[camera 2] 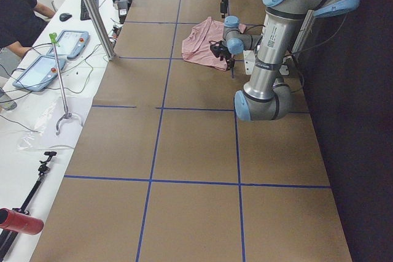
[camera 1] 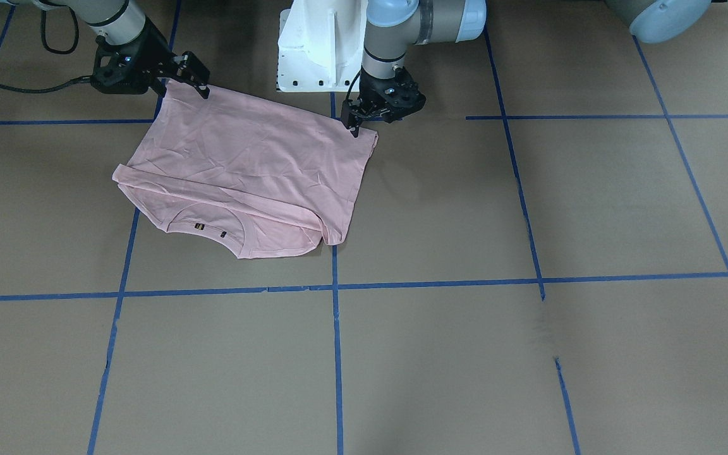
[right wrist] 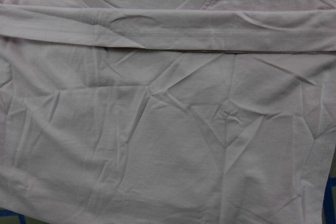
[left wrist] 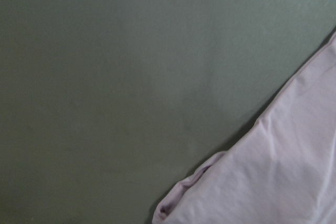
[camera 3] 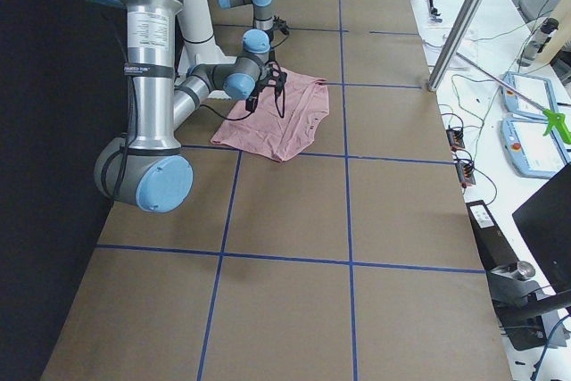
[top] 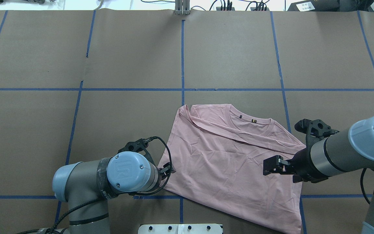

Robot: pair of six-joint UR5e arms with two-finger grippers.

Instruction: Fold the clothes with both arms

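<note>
Right claw [camera 1: 182,90] hangs raised over the near right part of the shirt [camera 1: 244,164]. In the front view its two fingers stand apart with nothing between them. Its wrist view shows only wrinkled cloth, the fingers lying outside the picture.

Left claw [camera 1: 356,125] points down low at the shirt's near left corner. I cannot tell whether it is spread, closed or pinching the hem. From the front it looks dark, and overhead its own wrist cap covers most of it. Its blurred wrist view shows only bare table [camera 1: 528,354] and the corner lying there with a small curl.

The shirt lies on the robot's right half of the table, near the base [camera 1: 320,44], and is folded once. A hemmed edge runs across just short of the collar [camera 1: 212,229], which is at the far side.

Overhead, the right arm [top: 336,152] hides part of the shirt's right edge, and the picture's bottom cuts off the near right corner. Two dark tags at the collar are too small to read.
</note>
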